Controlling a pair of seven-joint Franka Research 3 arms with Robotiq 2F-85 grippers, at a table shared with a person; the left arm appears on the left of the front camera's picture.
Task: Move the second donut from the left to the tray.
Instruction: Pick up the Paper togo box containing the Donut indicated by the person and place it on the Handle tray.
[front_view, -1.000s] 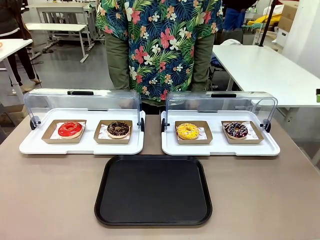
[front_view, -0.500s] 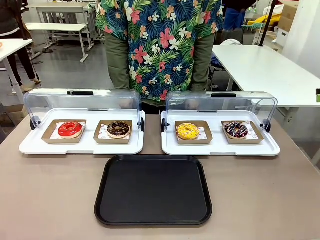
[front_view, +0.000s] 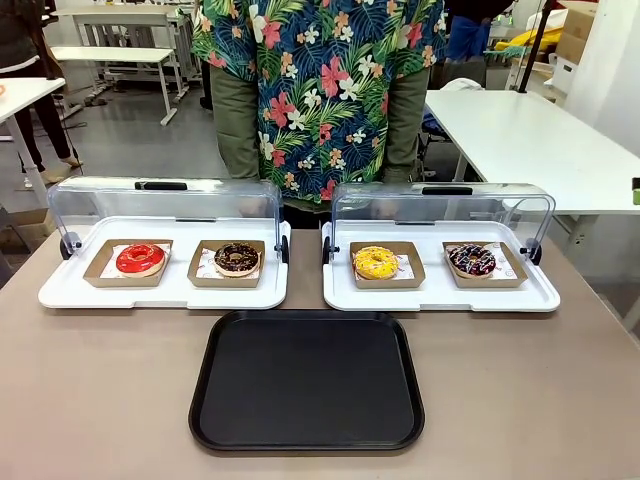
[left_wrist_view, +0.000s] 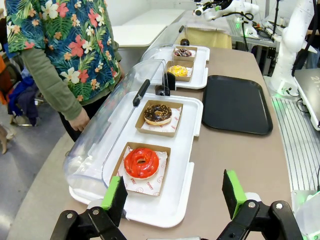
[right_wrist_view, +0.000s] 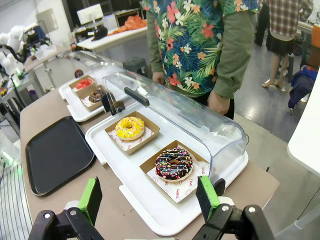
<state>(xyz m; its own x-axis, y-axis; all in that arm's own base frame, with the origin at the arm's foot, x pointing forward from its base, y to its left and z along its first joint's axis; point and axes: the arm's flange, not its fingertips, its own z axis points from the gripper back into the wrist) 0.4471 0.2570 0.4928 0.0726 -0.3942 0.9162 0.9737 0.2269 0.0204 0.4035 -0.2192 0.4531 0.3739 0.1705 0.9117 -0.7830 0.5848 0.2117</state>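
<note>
The chocolate donut (front_view: 237, 258) sits in its cardboard holder (front_view: 226, 281) on the left display tray (front_view: 170, 292), second from the left and just right of the red donut (front_view: 140, 258) (each has its own holder). The clear lid (front_view: 165, 205) is tipped back behind both. The black tray (front_view: 306, 380) lies flat on the table (front_view: 100, 380), just in front of the gap between the two display trays. The right display tray (front_view: 440, 296) carries a yellow donut (front_view: 375, 262) and a topped donut (front_view: 471, 260), its lid up too. The left gripper (left_wrist_view: 173, 195) hangs over the table's left end, fingers wide apart and empty, looking along the row of donuts. The right gripper (right_wrist_view: 149, 196) is likewise spread and empty at the opposite end, nearest the topped donut. A person (front_view: 320, 90) in a floral shirt stands at the far side, behind the lids
</note>
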